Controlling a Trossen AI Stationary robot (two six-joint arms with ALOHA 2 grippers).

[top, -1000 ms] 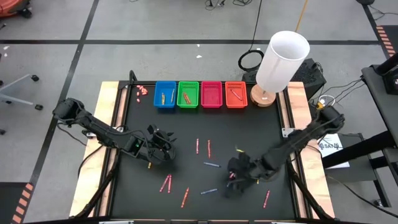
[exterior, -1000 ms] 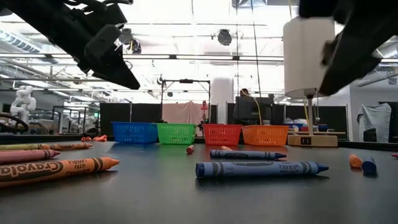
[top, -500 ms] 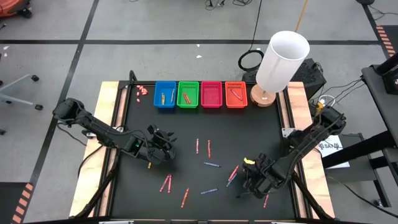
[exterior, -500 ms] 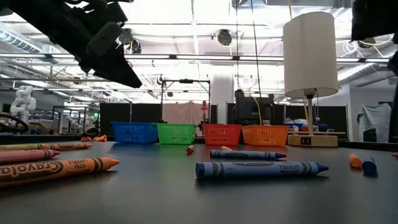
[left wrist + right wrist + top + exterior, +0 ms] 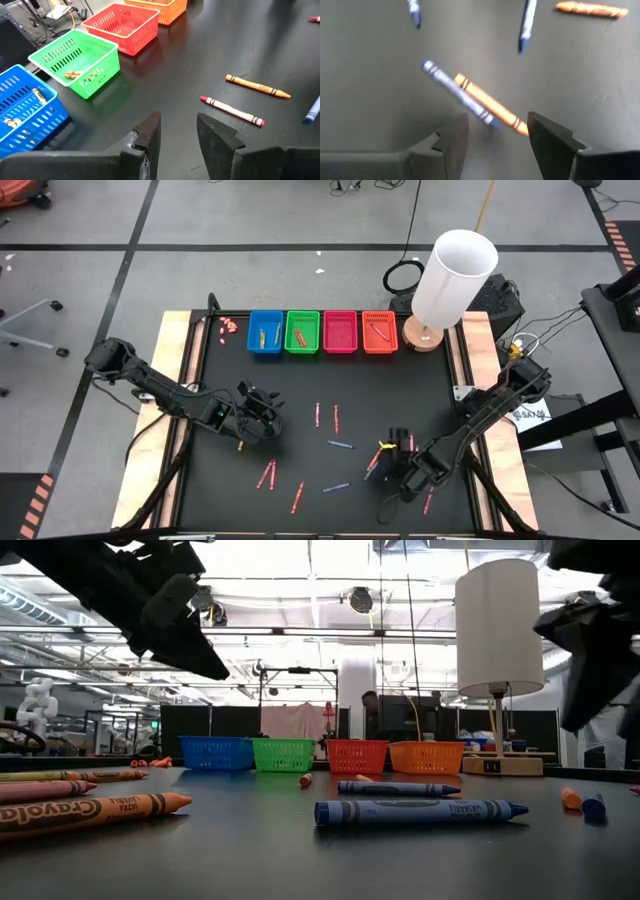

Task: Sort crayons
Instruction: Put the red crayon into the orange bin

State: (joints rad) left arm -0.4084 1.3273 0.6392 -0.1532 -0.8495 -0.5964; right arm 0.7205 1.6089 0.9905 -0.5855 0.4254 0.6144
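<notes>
Right claw (image 5: 497, 131) open over crossed crayons (image 5: 470, 100), their ends visible.

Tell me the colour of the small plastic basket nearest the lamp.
Orange basket, clearest in the high view.

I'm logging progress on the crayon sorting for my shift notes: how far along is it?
Early. Done: a few crayons lie in the blue basket, green basket and orange basket; the pink basket looks empty. In hand: nothing held; the open right gripper hovers over a touching blue crayon and orange crayon. The left gripper, open, waits empty. Left: about ten loose crayons on the table.
</notes>
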